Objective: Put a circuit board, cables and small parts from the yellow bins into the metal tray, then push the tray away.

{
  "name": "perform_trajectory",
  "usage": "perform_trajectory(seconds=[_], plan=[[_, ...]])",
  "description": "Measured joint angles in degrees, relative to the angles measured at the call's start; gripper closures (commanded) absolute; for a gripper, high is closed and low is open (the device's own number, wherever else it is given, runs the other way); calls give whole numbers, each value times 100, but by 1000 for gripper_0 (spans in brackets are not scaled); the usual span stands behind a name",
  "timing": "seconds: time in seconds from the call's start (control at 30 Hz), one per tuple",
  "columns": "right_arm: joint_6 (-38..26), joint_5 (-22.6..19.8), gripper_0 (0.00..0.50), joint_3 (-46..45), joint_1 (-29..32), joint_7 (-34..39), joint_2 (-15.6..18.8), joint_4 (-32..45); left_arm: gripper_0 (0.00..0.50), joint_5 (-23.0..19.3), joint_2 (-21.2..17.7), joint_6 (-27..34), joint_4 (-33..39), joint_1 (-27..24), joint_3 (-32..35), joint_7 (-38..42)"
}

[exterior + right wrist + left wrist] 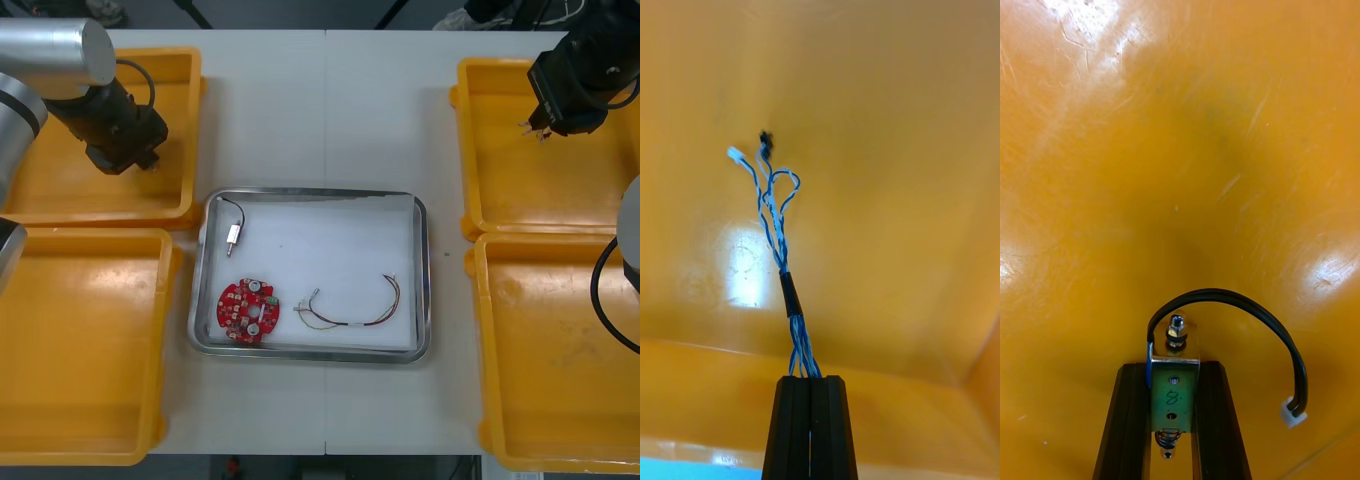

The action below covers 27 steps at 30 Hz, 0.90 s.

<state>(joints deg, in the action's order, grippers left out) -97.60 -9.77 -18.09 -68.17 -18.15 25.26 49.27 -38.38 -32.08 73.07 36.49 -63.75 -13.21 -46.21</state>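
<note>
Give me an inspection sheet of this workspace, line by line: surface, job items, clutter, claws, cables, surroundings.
Surface: light table; yellow bins, two at each side.
Job's things: metal tray, white inside, holds a red circuit board and a small metal part.
Clutter: nothing seen.
Claws: left claw over the far left bin, shut on a held metal part; right claw over the far right bin, shut on the blue and white cable.
Cables: tray black cable joins the small metal part; red and yellow cable lies beside the board; held black cable loops from the held part.
Surroundings: dark floor beyond the table.
</note>
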Motion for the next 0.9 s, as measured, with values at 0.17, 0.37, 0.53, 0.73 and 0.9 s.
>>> perform_trajectory(seconds=[0.17,0.37,0.53,0.73,0.9], plan=[[-584,-29,500,0,244,-40,4,823,500,-3,-2,429,137,-4,27,-26],[-1189,-72,500,0,569,-1105,5,1809,500,-2,-93,1104,670,-4,249,-181],[-1194,-353,500,21,810,-1356,41,2609,500,4,-263,1802,1353,-3,492,-182],[-1200,-802,500,349,1040,-2366,223,3459,500,5,-437,2328,1942,-3,587,-182],[-1204,-1409,500,802,1223,-2507,473,4079,500,2,-505,2674,2359,-3,589,-182]])
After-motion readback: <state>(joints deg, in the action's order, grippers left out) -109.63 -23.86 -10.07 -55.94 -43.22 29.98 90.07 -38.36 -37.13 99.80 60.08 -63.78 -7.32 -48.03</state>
